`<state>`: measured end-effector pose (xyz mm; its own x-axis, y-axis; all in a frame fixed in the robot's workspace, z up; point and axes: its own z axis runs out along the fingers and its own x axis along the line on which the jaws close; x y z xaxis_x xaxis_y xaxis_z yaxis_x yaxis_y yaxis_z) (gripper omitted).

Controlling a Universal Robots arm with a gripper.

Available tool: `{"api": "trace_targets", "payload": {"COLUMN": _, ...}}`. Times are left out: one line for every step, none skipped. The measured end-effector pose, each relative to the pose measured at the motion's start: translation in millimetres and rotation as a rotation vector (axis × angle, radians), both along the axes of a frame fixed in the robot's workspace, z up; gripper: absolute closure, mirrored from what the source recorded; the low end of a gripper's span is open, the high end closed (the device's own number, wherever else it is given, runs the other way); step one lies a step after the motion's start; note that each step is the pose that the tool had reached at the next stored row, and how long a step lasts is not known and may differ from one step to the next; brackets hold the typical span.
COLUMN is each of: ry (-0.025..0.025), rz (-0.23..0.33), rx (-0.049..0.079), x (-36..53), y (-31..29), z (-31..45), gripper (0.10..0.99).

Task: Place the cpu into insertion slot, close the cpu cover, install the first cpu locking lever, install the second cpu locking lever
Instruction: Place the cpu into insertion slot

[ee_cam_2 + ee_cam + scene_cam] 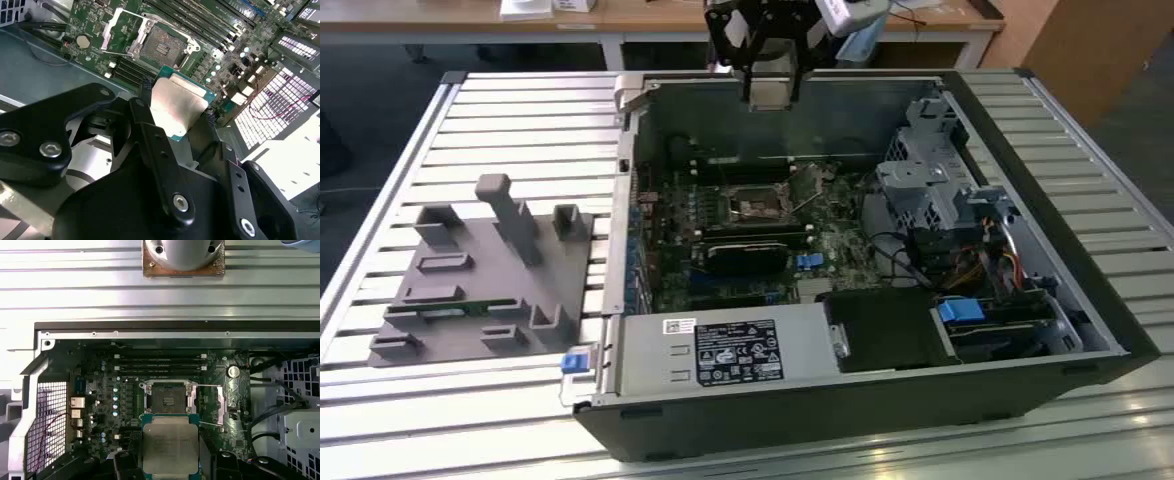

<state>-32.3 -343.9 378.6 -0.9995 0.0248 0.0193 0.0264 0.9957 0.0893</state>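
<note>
My end effector [176, 106] is closed on the cpu [170, 442], gripping two opposite edges, well apart from the bare insertion slot [169, 398] below. I judge it best to keep the chip level, square it to the socket, and lower it without sliding.

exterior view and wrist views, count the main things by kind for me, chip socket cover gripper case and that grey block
silver-grey square cpu: 1
dark-framed square insertion slot: 1
grey metal cpu cover frame: 1
black robot gripper: 1
open black computer case: 1
grey plastic fixture block: 1
total: 6
</note>
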Motion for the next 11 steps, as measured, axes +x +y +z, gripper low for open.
{"api": "trace_targets", "payload": {"ry": 0.0, "rz": 0.0, "rx": 0.0, "x": 0.0, "y": 0.0, "z": 0.0, "gripper": 0.549}}
{"api": "trace_targets", "payload": {"ry": 0.0, "rz": 0.0, "rx": 0.0, "x": 0.0, "y": 0.0, "z": 0.0, "gripper": 0.549}}
{"api": "trace_targets", "payload": {"ry": 0.0001, "rz": -0.001, "rx": 0.0, "x": 0.0, "y": 0.0, "z": 0.0, "gripper": 0.549}}
{"api": "trace_targets", "payload": {"ry": 0.0, "rz": -0.005, "rx": 0.0, "x": 0.0, "y": 0.0, "z": 0.0, "gripper": 0.549}}
{"api": "trace_targets", "payload": {"ry": 0.0, "rz": -0.011, "rx": 0.0, "x": 0.1, "y": 0.0, "z": 0.0, "gripper": 0.549}}
{"api": "trace_targets", "payload": {"ry": 0.0, "rz": -0.018, "rx": 0.0, "x": 0.0, "y": 0.0, "z": -0.1, "gripper": 0.549}}
{"api": "trace_targets", "payload": {"ry": 0.0001, "rz": -0.028, "rx": 0.0, "x": 0.0, "y": 0.0, "z": -0.1, "gripper": 0.549}}
{"api": "trace_targets", "payload": {"ry": 0.0, "rz": -0.039, "rx": 0.0, "x": 0.0, "y": 0.0, "z": -0.1, "gripper": 0.549}}
{"api": "trace_targets", "payload": {"ry": 0.0, "rz": -0.053, "rx": 0.0, "x": 0.0, "y": 0.0, "z": -0.2, "gripper": 0.549}}
{"api": "trace_targets", "payload": {"ry": 0.0, "rz": -0.068, "rx": 0.0, "x": 0.0, "y": 0.0, "z": -0.3, "gripper": 0.549}}
{"api": "trace_targets", "payload": {"ry": 0.0, "rz": -0.085, "rx": 0.0, "x": 0.0, "y": 0.0, "z": -0.4, "gripper": 0.549}}
